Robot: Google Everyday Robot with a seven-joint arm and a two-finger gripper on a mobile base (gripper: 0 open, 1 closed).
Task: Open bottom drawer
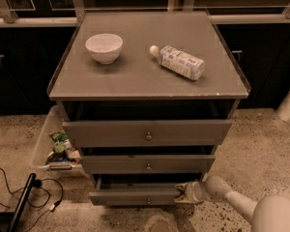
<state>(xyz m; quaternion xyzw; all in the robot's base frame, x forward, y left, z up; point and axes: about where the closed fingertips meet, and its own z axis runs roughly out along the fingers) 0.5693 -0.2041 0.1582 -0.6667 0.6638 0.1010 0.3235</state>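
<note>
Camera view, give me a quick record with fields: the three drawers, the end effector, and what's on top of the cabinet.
bottom drawer: partly out, dark gap above its front
end effector: at the bottom drawer's right end, near the floor
middle drawer: untouched
top drawer: untouched
cabinet top: white bowl left, bottle lying on its side right

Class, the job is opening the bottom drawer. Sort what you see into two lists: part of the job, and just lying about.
Job: bottom drawer; gripper at its right end.
Lying about: white bowl; bottle on its side; floor bin.
</note>
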